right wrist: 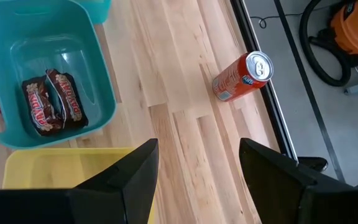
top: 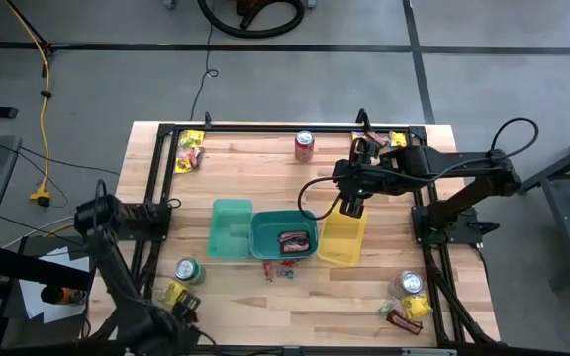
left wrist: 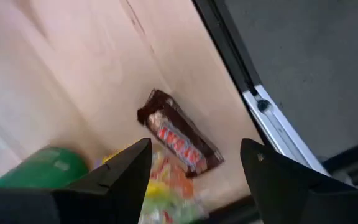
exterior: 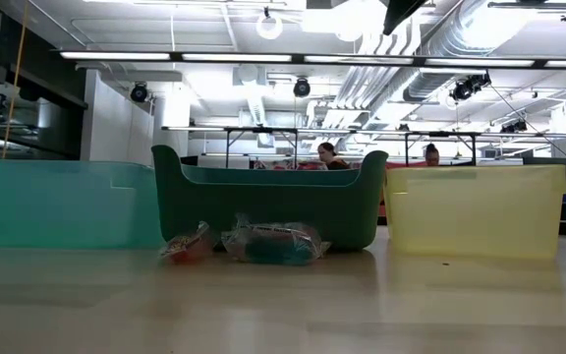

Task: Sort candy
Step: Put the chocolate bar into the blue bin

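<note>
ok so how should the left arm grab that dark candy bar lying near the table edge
The dark candy bar lies flat on the wood, long and narrow. Come straight down from above and close the left gripper across its short width at mid-length; its open fingers are still well above it. That's a judgement.

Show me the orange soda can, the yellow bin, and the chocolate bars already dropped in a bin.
Orange soda can (right wrist: pixel 241 76): right wrist view, on its side wall.
Yellow bin (exterior: pixel 475 209): low view, on its front wall.
Chocolate bars (right wrist: pixel 51 101): right wrist view, where the two wrappers meet.
</note>
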Controlling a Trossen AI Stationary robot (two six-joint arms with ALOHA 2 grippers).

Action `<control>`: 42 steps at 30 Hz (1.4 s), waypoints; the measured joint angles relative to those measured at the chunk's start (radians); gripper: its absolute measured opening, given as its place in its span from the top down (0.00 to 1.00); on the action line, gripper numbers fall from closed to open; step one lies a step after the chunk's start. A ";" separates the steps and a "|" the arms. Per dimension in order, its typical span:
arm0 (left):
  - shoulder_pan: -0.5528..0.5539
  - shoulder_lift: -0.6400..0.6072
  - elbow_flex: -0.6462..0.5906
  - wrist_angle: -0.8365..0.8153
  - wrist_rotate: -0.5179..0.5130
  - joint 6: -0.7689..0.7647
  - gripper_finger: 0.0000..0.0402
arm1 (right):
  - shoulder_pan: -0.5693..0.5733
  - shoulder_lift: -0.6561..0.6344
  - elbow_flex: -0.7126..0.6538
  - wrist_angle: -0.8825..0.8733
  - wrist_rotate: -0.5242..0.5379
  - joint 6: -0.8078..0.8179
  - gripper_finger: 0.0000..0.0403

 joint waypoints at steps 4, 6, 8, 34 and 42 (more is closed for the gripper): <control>0.026 -0.022 -0.124 0.106 0.035 -0.033 0.42 | 0.000 0.000 0.000 0.000 -0.001 0.002 0.45; 0.044 -0.045 -0.179 0.139 0.038 -0.099 0.43 | 0.000 0.000 0.000 0.000 -0.002 0.011 0.45; 0.058 -0.069 -0.225 0.204 0.037 -0.153 0.44 | 0.000 0.000 0.000 0.000 -0.003 0.026 0.45; 0.053 -0.081 -0.400 0.455 -0.008 -0.303 0.64 | 0.000 0.000 0.000 0.000 -0.003 0.060 0.45; 0.086 -0.106 -0.400 0.470 0.053 -0.373 0.97 | 0.000 0.000 0.000 0.000 -0.003 0.054 0.45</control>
